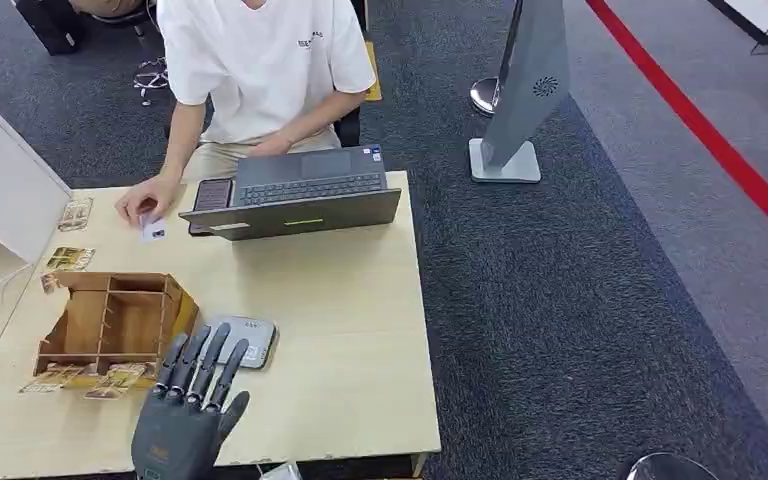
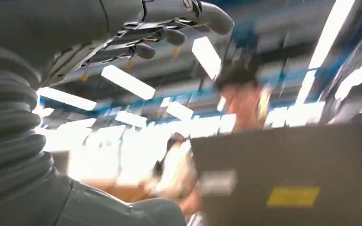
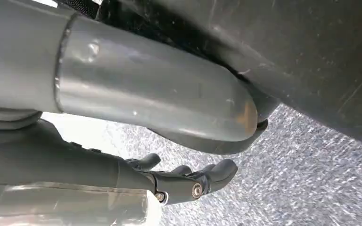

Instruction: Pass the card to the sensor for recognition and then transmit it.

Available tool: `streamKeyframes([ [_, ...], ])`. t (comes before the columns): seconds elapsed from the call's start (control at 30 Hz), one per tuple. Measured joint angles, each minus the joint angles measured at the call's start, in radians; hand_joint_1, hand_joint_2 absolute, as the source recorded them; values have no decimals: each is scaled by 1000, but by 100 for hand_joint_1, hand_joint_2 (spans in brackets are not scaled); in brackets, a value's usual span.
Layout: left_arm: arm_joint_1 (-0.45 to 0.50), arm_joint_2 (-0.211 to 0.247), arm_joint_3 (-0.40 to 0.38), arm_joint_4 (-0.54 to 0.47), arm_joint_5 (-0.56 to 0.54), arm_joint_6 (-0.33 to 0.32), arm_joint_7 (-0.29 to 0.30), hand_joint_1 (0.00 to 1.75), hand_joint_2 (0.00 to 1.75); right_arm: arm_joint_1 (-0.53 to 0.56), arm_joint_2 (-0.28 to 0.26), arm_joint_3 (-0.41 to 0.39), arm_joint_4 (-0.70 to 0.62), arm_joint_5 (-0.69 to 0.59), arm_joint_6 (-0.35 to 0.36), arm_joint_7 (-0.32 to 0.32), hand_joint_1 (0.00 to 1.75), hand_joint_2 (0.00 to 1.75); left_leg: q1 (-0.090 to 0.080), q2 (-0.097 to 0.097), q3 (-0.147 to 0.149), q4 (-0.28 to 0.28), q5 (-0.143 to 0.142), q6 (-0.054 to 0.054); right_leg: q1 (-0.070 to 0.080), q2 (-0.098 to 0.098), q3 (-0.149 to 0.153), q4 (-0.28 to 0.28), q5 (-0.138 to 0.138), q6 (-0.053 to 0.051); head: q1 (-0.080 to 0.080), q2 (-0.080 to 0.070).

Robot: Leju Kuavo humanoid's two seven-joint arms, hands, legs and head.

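1. Organiser of wood [image 1: 120,325], with open compartments, at the left of the desk [image 1: 340,330]; small packets lie around it.
2. Left robot hand [image 1: 192,400], which we log over the desk's near edge, fingers straight and spread, holding nothing, tips over the grey sensor [image 1: 245,340].
3. Card [image 1: 152,231], flat on the far desk under a person's hand [image 1: 140,205].
4. Laptop [image 1: 295,195], beside the card.
5. Right robot hand [image 3: 188,181], fingers curled, holding nothing, above grey carpet.
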Motion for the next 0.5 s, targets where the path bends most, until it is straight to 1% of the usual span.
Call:
streamKeyframes([
  [0.03,6,0,57,40,44,1,-50,0,175,0,0,0,0,1,5,-4,0,0,0,0,0,0,0,0,0,0,0,0,0,0,0,0],
  [0.1,11,-9,152,104,86,3,-189,0,175,1,0,0,0,4,7,-9,0,0,0,0,0,0,1,-2,0,0,0,0,1,-1,0,0],
  [0.17,12,-33,240,150,83,3,-279,0,175,1,0,0,0,8,7,-8,0,0,0,-1,0,0,2,-2,0,0,0,1,1,-1,-1,0],
  [0.2,17,-56,289,174,76,3,-316,0,175,1,0,-1,0,8,6,-8,0,0,1,-1,0,0,2,-2,0,0,0,1,1,-1,-1,0],
  [0.23,21,-66,306,185,72,3,-333,0,175,1,0,-1,0,9,6,-8,0,0,0,-1,0,0,2,-2,0,0,0,1,1,-1,0,0],
  [0.27,27,-92,358,201,66,3,-362,0,175,1,0,-2,0,9,6,-8,0,0,0,-1,0,0,2,-2,0,0,0,0,1,0,-1,0],
  [0.3,28,-108,390,217,60,3,-379,0,175,1,0,-3,0,10,6,-8,0,0,0,-1,0,0,2,-2,0,0,0,0,1,0,0,0],
  [0.33,28,-123,422,231,59,3,-385,0,175,1,0,-3,0,11,7,-8,0,0,0,-1,0,0,2,-2,0,0,0,0,1,0,0,0],
  [0.47,20,-166,553,273,64,3,-443,0,175,1,0,-13,0,18,11,-10,0,0,0,-1,0,0,1,-1,0,0,0,0,1,0,0,0],
  [0.5,16,-176,599,284,69,3,-464,0,175,0,0,-16,0,19,11,-10,0,0,0,-1,0,0,1,-1,0,0,0,0,1,0,0,0],
])
